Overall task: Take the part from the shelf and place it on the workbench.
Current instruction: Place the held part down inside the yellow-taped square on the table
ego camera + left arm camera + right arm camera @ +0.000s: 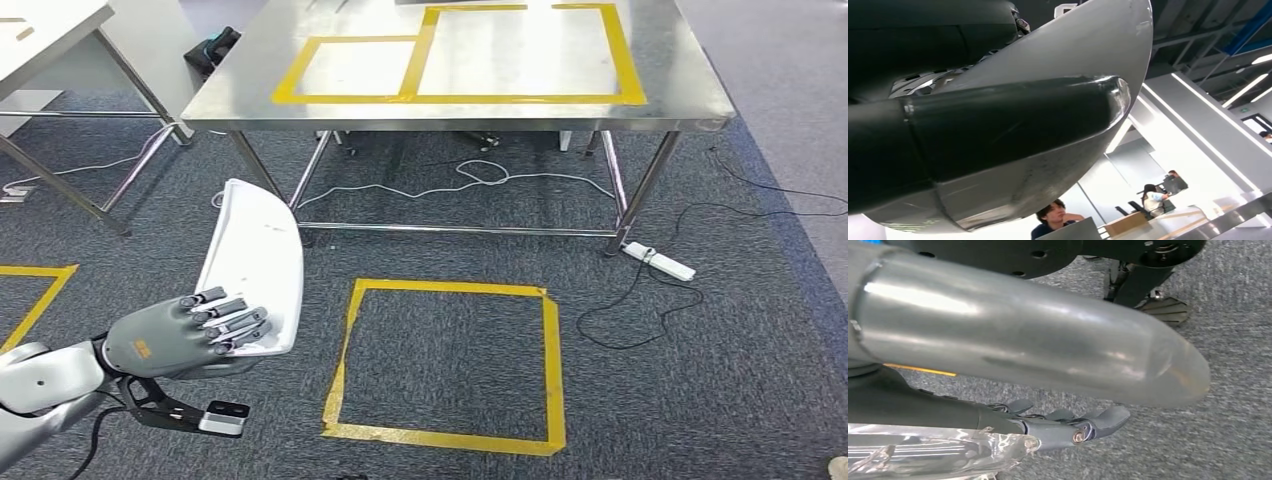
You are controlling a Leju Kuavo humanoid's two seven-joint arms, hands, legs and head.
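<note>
A white curved plastic part [255,250] stands nearly upright in my left hand [190,335], low on the left of the head view, over the carpet. The fingers [232,318] wrap over its lower edge. In the left wrist view the thumb [1013,120] presses against the part's pale surface [1068,45]. The steel workbench [250,85] stands ahead, marked with a small yellow tape frame [360,68] and a larger one [525,50]. My right hand [1023,340] hangs over the grey carpet, its dark fingers [1073,425] loosely extended and holding nothing.
A yellow tape square [450,365] is marked on the carpet in front of the workbench. Cables and a white power strip [660,262] lie under and to the right of the workbench. A second table [50,30] stands at the far left. A person [1053,217] sits in the background.
</note>
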